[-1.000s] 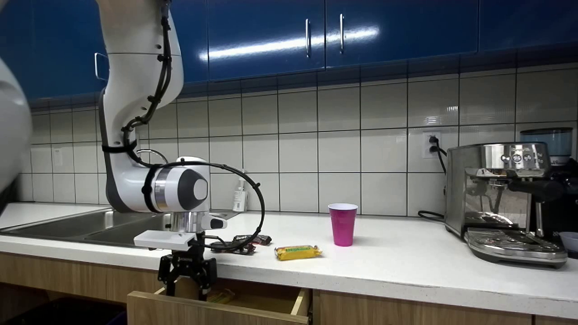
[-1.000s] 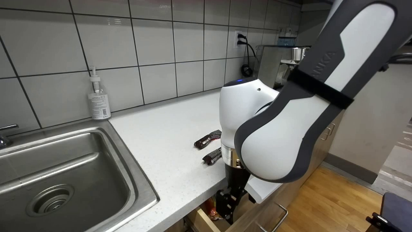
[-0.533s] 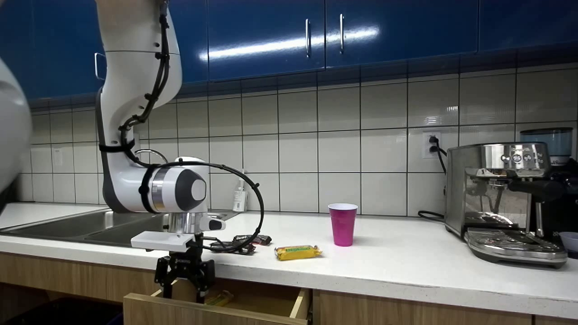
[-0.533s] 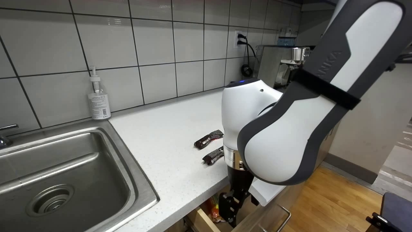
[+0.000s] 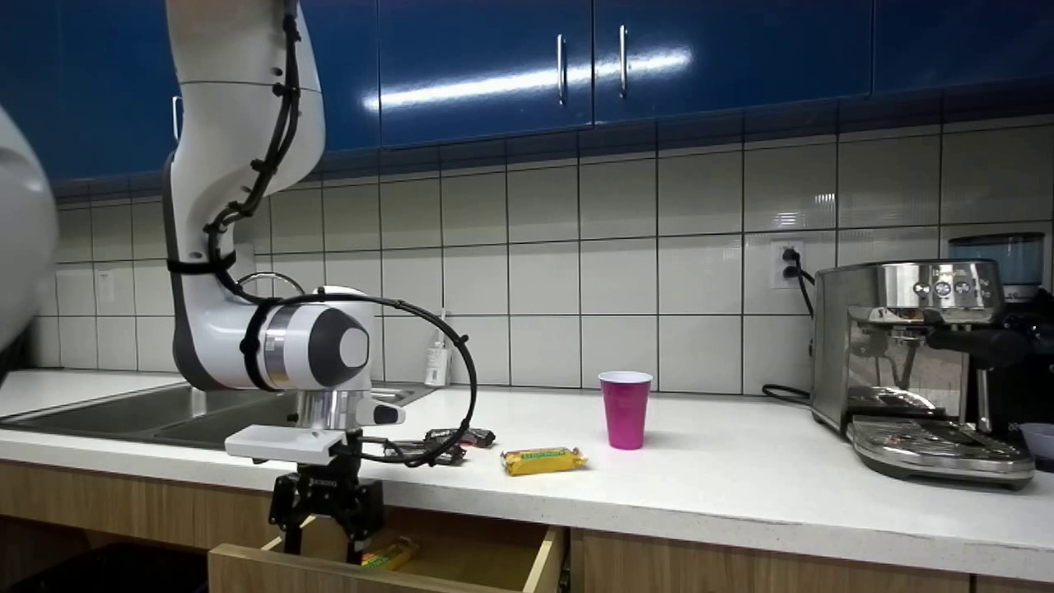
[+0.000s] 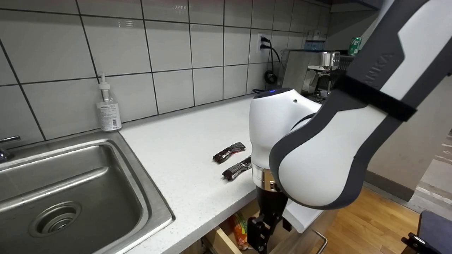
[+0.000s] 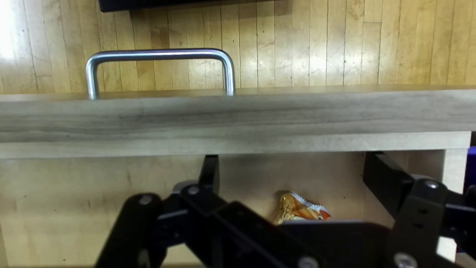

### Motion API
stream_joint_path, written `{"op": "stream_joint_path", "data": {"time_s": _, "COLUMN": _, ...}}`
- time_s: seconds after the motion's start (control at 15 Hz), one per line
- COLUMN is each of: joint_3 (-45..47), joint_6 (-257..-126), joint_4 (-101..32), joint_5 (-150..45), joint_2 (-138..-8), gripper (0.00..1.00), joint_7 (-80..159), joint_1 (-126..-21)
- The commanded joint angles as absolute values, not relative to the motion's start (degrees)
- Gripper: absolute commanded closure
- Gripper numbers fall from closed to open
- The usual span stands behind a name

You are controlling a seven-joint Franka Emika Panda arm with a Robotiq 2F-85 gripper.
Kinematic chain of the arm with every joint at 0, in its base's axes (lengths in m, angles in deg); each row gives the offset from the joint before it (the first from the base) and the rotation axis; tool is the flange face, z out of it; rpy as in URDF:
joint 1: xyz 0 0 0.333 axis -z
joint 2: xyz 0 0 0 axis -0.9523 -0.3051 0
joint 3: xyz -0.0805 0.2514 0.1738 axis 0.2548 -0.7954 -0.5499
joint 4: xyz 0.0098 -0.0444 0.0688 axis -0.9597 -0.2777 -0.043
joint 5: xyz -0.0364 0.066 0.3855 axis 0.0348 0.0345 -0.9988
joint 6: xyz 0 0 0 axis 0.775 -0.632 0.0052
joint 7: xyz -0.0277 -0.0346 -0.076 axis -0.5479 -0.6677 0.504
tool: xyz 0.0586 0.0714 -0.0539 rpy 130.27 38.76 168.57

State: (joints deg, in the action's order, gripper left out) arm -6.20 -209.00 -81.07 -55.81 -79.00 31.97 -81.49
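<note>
Just inside the drawer front (image 7: 260, 124), gripper (image 5: 324, 543) spread; yellow packet (image 5: 392, 554) near; countertop (image 5: 543, 512) beside.

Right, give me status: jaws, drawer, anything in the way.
Jaws open, empty, by the inner side of the drawer front, contact unclear. Drawer standing open. Snack lying inside, ungripped, possibly in the way.

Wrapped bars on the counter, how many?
3: yellow bar near the pink cup; rear dark bar and front dark bar, both nearer the sink. The coffee machine may hide more.
</note>
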Motion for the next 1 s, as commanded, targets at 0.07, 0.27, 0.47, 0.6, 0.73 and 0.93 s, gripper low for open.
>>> {"op": "stream_joint_path", "data": {"time_s": 0.07, "joint_3": -6.76, "joint_6": -208.41, "joint_4": -86.17, "joint_5": -56.64, "joint_2": -74.58, "gripper": 0.0, "joint_7": 32.53, "joint_1": -81.03}}
{"op": "stream_joint_path", "data": {"time_s": 0.27, "joint_3": -6.83, "joint_6": -208.61, "joint_4": -88.32, "joint_5": -56.89, "joint_2": -72.91, "gripper": 0.0, "joint_7": 32.41, "joint_1": -80.89}}
{"op": "stream_joint_path", "data": {"time_s": 0.47, "joint_3": -6.88, "joint_6": -208.36, "joint_4": -90.54, "joint_5": -56.98, "joint_2": -71.19, "gripper": 0.0, "joint_7": 32.52, "joint_1": -80.72}}
{"op": "stream_joint_path", "data": {"time_s": 0.6, "joint_3": -6.99, "joint_6": -208.27, "joint_4": -91.85, "joint_5": -57.31, "joint_2": -70.18, "gripper": 0.0, "joint_7": 32.56, "joint_1": -80.57}}
{"op": "stream_joint_path", "data": {"time_s": 0.73, "joint_3": -7.15, "joint_6": -208.06, "joint_4": -93.22, "joint_5": -57.71, "joint_2": -69.09, "gripper": 0.0, "joint_7": 32.76, "joint_1": -80.37}}
{"op": "stream_joint_path", "data": {"time_s": 0.93, "joint_3": -7.27, "joint_6": -207.71, "joint_4": -94.75, "joint_5": -58.18, "joint_2": -67.72, "gripper": 0.0, "joint_7": 32.99, "joint_1": -80.2}}
